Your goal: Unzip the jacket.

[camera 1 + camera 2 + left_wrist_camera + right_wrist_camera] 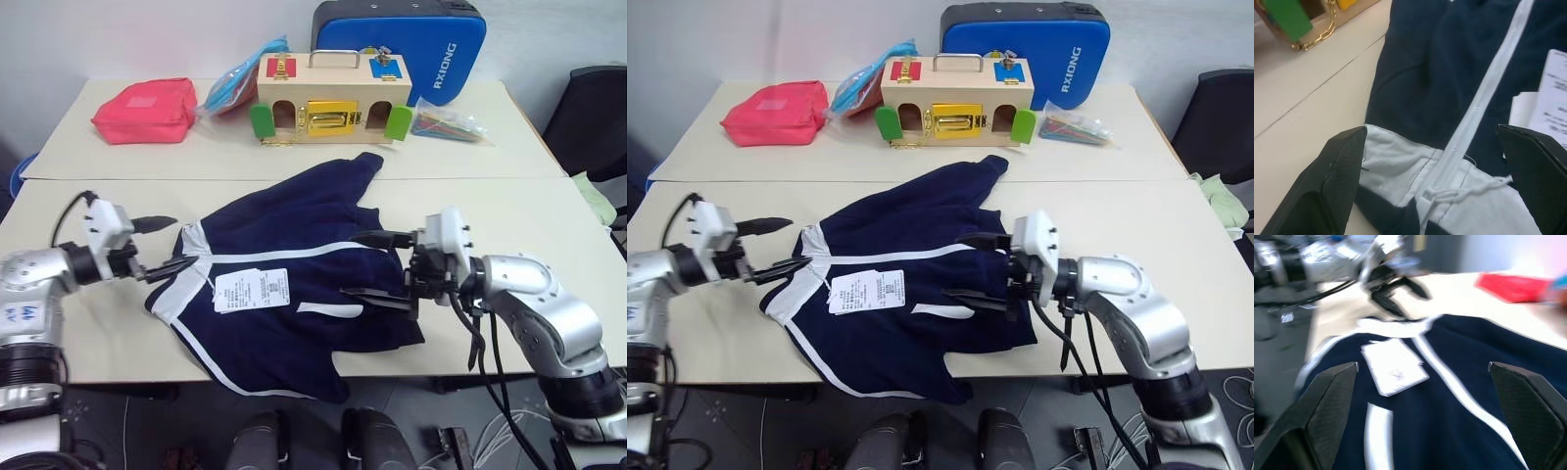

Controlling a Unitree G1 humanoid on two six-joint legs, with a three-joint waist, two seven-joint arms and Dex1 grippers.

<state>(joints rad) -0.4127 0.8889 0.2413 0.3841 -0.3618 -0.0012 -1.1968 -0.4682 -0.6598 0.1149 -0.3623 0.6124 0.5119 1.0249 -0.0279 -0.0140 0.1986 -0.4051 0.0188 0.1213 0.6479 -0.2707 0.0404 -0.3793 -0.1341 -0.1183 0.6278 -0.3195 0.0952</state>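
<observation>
the jacket (294,284) lies flat on the near table (78,333), collar toward the left gripper (160,247) and hem toward the right gripper (377,269). its white zipper (284,255) runs as the long axis from one gripper to the other. both grippers are released, fingers spread wide, neither holding anything.

left gripper: just beside the collar, pointing along the zipper. in the left wrist view the white collar lining (1400,166) and the top of the zipper tape sit between its fingers (1337,171); the pull itself cannot be made out. this arm is judged the nearer to the zipper's top end, so the coming grasp turns on it closing straight ahead onto that end.

right gripper: over the hem half, pointing back toward the collar, with the paper tags (1393,367) ahead of it; whether it touches the cloth cannot be told.

materials: soft navy knit, loosely rumpled, thin white stripes; ribbed flat zipper tape; stiff printed tags; black textured finger pads; smooth pale tabletop.
</observation>
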